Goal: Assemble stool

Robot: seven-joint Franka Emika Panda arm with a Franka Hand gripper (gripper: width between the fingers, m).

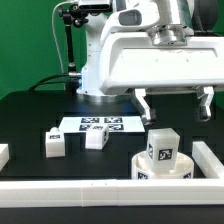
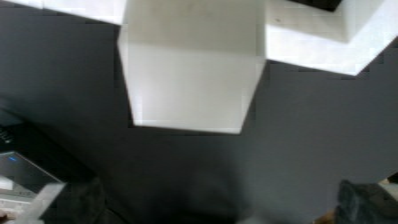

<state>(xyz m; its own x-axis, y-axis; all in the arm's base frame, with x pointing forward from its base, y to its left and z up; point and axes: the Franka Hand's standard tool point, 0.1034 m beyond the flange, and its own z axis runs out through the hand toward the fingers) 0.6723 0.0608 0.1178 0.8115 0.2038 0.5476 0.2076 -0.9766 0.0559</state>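
Tool [image 1: 174, 104] spread wide above leg [image 1: 160, 146]; leg hides part of seat [image 1: 166, 171].

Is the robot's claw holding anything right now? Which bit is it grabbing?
Nothing is held. The gripper is open, hanging above the leg that stands on the round seat.

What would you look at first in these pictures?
The gripper stands out most: it hangs open at the exterior view's right. Just below it, a white leg with a square tag stands on the round seat. Toward the exterior view's left, a loose leg and a second loose leg lie on the black table beside the marker board.
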